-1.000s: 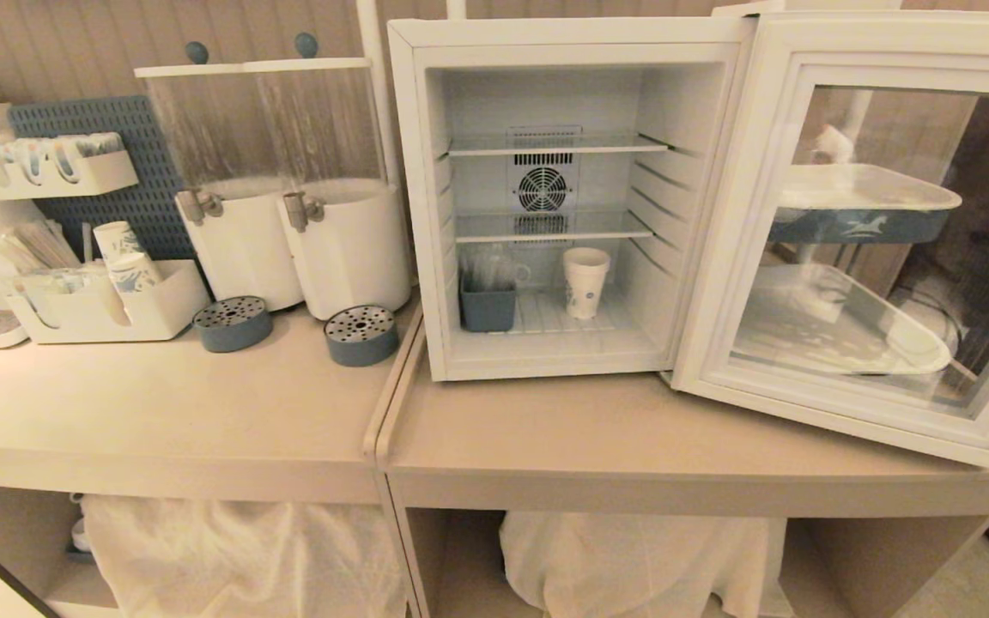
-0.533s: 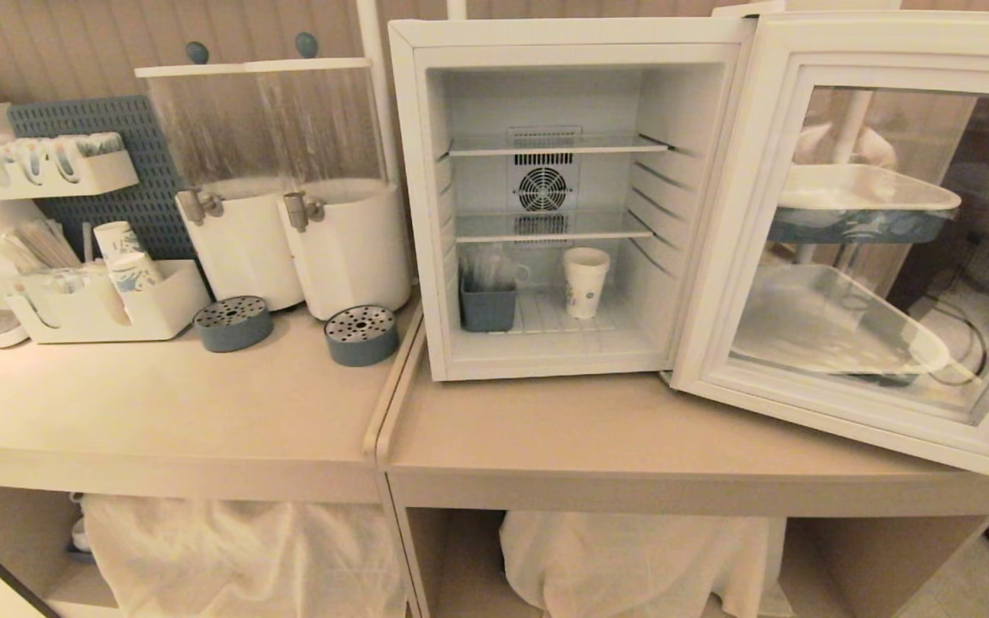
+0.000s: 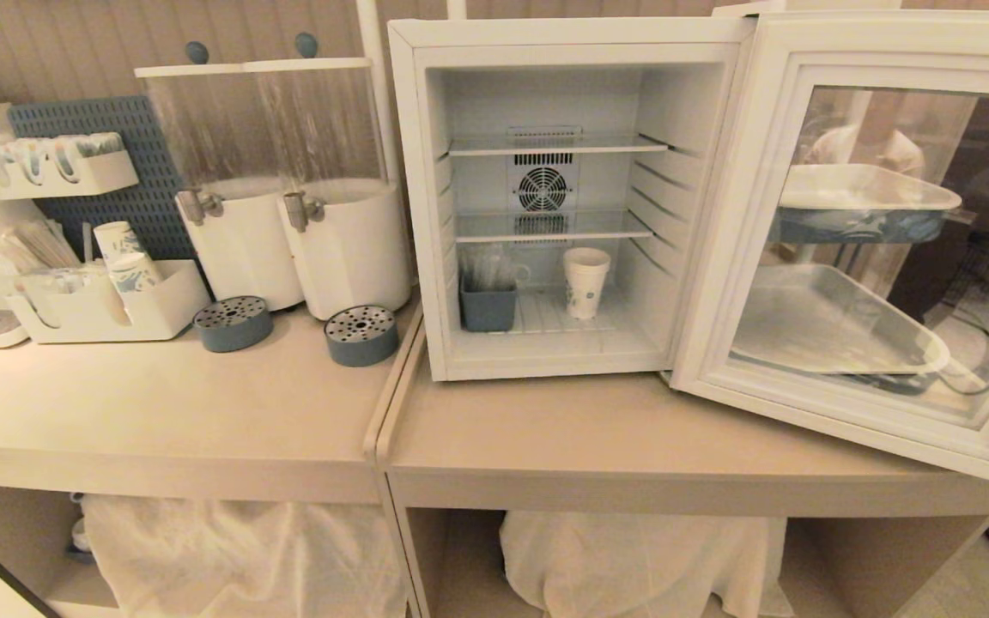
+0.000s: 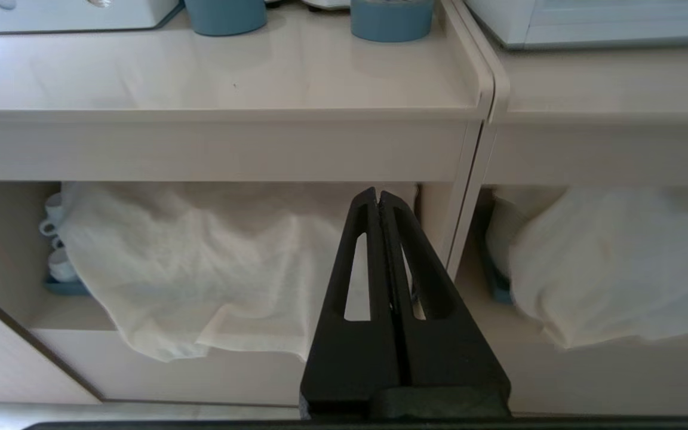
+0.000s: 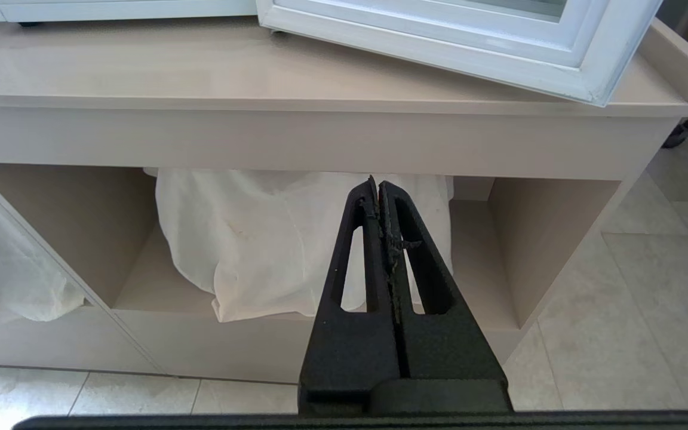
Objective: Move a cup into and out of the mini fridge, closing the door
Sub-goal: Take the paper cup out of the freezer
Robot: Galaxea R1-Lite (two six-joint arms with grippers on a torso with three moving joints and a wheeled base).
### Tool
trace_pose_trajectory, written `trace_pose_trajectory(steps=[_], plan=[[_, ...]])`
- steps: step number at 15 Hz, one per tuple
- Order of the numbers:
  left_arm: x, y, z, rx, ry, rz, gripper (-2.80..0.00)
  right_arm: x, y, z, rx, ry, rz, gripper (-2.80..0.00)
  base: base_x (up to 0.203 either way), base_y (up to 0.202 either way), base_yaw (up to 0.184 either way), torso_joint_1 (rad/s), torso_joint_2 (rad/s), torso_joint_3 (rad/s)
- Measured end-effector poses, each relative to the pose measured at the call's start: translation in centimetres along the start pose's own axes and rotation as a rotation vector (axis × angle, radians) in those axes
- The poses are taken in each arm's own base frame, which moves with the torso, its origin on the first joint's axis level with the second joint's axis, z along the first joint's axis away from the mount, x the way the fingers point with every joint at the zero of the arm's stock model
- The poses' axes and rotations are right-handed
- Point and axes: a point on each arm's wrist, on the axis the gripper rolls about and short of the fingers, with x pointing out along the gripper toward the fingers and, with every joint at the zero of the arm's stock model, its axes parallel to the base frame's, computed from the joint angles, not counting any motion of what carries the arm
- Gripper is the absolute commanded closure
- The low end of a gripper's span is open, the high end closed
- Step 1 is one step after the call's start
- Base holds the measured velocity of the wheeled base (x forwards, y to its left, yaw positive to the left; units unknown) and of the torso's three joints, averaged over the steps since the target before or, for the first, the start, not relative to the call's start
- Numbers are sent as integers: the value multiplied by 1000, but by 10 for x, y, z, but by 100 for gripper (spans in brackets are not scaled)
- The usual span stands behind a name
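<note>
Bench (image 3: 632, 429), right-hand unit: the mini fridge (image 3: 572, 43) stands at its back edge, the door (image 3: 881, 249) swung wide toward the right corner, free edge overhanging the front edge. Change over the last second: the door's lower outer corner has shifted slightly and the reflections in its glass have drifted; otherwise nothing on the bench has moved. Judged meaning: door not yet closed, cup-in step done, closing or retrieval pending. The cup (image 3: 585, 282) stands upright on the fridge's bottom wire shelf, right of a small grey bin (image 3: 488, 306). Left tool (image 4: 378, 194) and right tool (image 5: 377, 183) both hang below the bench's front edge, tips pressed together, empty, facing cloth-covered shelves. Writing: blue print on the cup, unreadable; no lettering legible on the door from this side.
</note>
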Motion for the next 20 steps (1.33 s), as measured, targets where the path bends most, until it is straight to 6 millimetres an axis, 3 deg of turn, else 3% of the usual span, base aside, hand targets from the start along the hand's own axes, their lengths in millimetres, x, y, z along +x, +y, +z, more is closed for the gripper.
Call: trace_pose_trajectory(steps=[6, 14, 20], plan=[[0, 0, -1, 13, 4, -2, 0, 0, 0, 0, 0, 0, 1, 0, -1, 11, 1, 1, 0, 0], [0, 0, -1, 13, 6, -2, 0, 0, 0, 0, 0, -1, 1, 0, 15, 172, 0, 2, 1, 4], [0, 0, -1, 11, 0, -1, 0, 0, 0, 0, 2, -1, 0, 0, 37, 30, 0, 1, 1, 0]])
